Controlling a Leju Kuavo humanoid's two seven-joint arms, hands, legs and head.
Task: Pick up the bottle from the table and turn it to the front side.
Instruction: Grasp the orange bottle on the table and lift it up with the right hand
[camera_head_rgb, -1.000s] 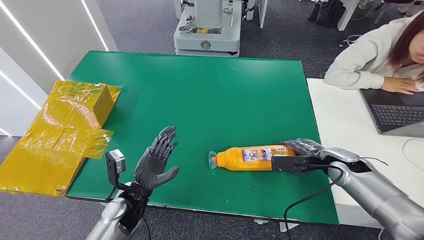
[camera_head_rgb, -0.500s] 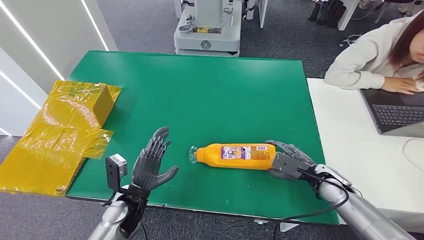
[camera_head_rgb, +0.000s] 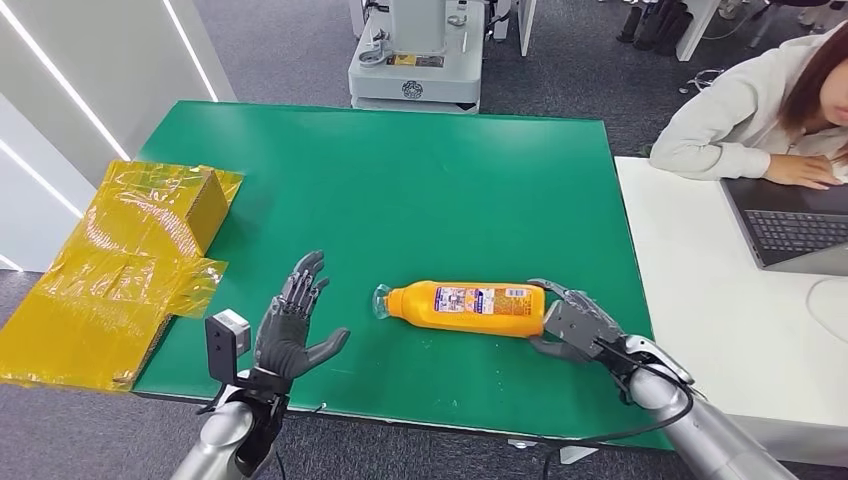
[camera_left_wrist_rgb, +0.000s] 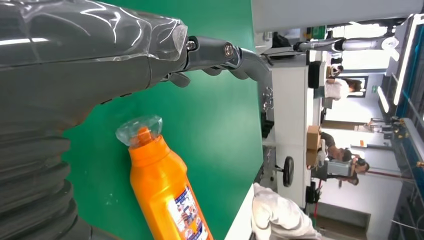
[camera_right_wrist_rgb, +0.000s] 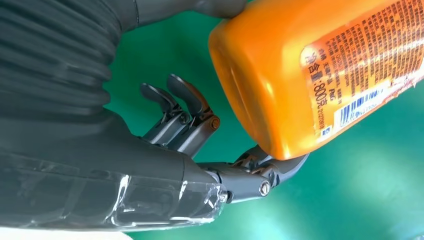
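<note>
An orange bottle (camera_head_rgb: 465, 305) with a printed label lies on its side on the green table (camera_head_rgb: 400, 170), its clear cap (camera_head_rgb: 381, 301) pointing to my left. My right hand (camera_head_rgb: 572, 322) is at the bottle's base. In the right wrist view the thumb lies over the bottle (camera_right_wrist_rgb: 300, 75) and one finger (camera_right_wrist_rgb: 270, 162) touches its lower edge, while the other fingers (camera_right_wrist_rgb: 180, 107) curl clear of it. My left hand (camera_head_rgb: 290, 328) hovers open near the front edge, palm toward the cap and a short way left of it. The left wrist view shows the cap (camera_left_wrist_rgb: 140, 131) just beyond that hand (camera_left_wrist_rgb: 75, 65).
Flattened cardboard wrapped in yellow film (camera_head_rgb: 130, 260) lies over the table's left edge. A white desk (camera_head_rgb: 690, 260) adjoins on the right, where a person (camera_head_rgb: 760, 110) sits at a laptop (camera_head_rgb: 790, 225). A grey machine base (camera_head_rgb: 415, 60) stands beyond the far edge.
The bottle has slid left across the table with my right hand at its base, and that arm has drawn back toward me. My left hand has shifted slightly to the left.
</note>
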